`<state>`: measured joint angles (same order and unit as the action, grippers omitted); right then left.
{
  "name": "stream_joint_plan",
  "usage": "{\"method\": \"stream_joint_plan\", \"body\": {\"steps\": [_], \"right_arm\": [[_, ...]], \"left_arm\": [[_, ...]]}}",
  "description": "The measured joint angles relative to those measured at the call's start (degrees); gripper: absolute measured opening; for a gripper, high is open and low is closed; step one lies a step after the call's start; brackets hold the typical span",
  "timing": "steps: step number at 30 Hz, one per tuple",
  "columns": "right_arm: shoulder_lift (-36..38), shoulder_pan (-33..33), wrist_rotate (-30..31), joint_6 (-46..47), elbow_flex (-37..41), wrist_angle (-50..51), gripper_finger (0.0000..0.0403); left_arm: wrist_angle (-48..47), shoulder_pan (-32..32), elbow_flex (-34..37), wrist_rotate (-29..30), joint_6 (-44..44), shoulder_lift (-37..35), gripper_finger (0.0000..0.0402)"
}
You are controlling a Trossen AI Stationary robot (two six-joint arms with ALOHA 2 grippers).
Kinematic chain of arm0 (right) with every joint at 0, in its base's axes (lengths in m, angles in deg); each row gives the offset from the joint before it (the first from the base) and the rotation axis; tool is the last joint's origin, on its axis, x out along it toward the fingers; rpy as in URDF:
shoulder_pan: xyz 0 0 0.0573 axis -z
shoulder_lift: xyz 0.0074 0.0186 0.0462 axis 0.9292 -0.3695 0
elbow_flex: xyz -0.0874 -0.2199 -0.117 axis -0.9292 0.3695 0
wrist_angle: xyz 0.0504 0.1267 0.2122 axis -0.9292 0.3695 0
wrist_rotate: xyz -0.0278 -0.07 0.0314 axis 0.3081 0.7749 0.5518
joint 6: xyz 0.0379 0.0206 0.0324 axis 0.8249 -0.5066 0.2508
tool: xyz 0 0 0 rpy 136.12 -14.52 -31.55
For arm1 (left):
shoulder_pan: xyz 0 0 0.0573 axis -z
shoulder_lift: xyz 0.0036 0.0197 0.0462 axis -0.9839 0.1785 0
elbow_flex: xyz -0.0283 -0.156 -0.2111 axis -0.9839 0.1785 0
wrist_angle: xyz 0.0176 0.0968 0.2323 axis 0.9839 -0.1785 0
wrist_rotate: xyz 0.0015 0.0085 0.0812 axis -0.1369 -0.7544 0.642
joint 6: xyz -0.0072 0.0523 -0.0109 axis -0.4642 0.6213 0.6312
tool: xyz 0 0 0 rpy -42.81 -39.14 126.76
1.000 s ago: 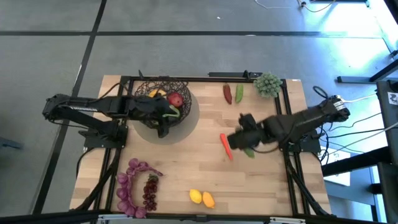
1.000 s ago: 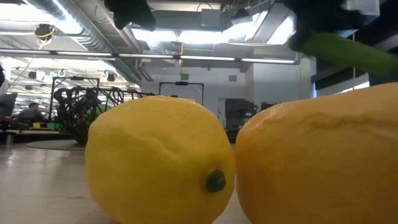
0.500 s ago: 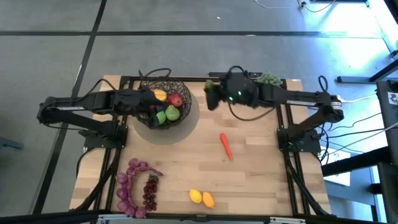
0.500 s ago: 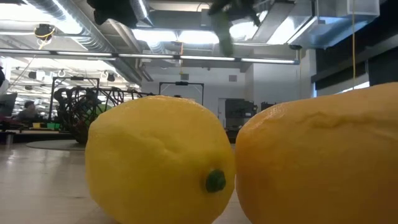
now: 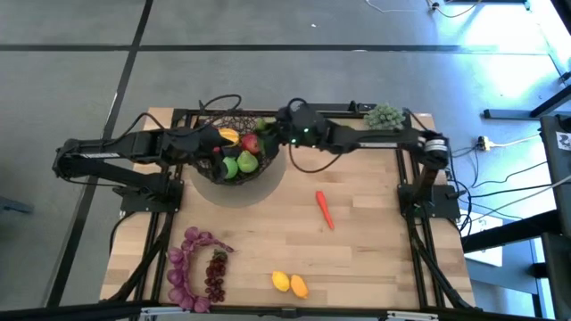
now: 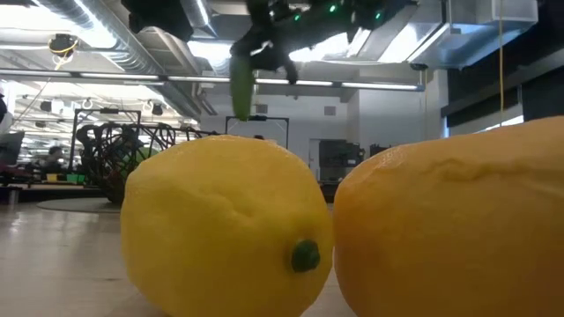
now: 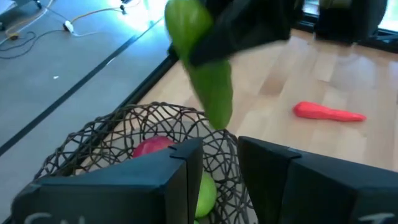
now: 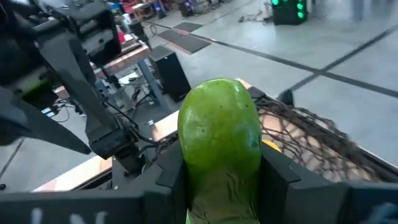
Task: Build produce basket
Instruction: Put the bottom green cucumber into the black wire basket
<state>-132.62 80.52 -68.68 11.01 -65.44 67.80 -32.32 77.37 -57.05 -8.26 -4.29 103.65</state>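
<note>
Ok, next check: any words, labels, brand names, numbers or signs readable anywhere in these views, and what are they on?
None can be read.
High view: a white tag at the right edge, beside the table, carries a dark mark too small to make out.
Low view: no lettering shows on the lemons or in the room behind.
Wrist views: the basket and the green pepper in the right end effector bear no print.

Bright ceiling lights glare — nearby arms motion-blurred.
</note>
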Motion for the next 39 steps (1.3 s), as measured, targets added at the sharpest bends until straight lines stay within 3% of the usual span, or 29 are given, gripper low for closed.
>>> {"method": "stream_joint_plan", "body": {"steps": [20,29,39], "right_arm": [[-10.4,0.1,-0.9,-4.8,0.0,-3.0,0.0118],[-12.6,1.2,-2.7,0.7,0.0,-3.0,0.0192],[-12.7,1.3,-3.0,-0.4,0.0,-6.2,0.0203]], "left_arm": [[-1.5,0.0,0.0,1.8,0.0,0.0,0.0093],[-1.5,0.0,0.0,1.8,0.0,0.0,0.0093],[-3.0,0.0,0.0,1.7,-0.3,0.0,0.0093]]}}
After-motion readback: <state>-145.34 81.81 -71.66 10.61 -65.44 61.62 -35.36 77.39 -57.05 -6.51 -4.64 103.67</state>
